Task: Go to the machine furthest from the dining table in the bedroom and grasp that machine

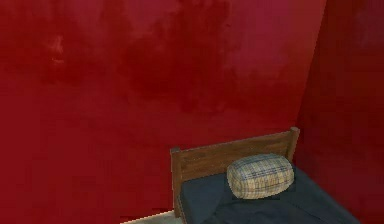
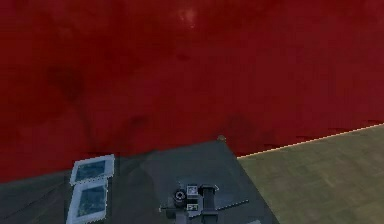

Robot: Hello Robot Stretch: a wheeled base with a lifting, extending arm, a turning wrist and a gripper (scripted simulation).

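In the forward view, a bed (image 1: 300, 208) with a wooden headboard (image 1: 215, 156) and a plaid pillow (image 1: 260, 177) sits at lower right against red walls (image 1: 120, 90). In the arm side view, a dark surface (image 2: 150, 168) spans the bottom left and middle below a red wall (image 2: 190, 70). Two flat pale-framed panels (image 2: 93, 170), possibly the machine, lie at lower left. The gripper (image 2: 175, 205) is at bottom centre, to their right; I cannot tell whether it holds anything.
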